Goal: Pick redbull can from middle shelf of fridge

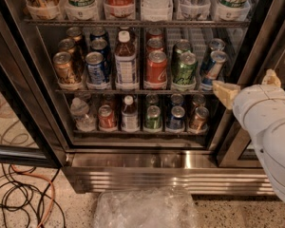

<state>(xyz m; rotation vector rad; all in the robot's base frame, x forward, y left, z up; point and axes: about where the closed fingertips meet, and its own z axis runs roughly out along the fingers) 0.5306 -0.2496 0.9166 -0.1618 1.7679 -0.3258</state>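
- Redbull can [213, 66] stands at the right end of the middle shelf [133, 92], not yet grasped.
- Gripper [248, 85], centre right, is spread apart and empty, close by the can; grasping and lifting remain.

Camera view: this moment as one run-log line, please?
slim blue-and-silver can: standing, right end of middle dark wire shelf, not grasped | pincer: open, empty, just right of can

One claw [248, 85] at right, two redbull cans [213, 68] [216, 46]
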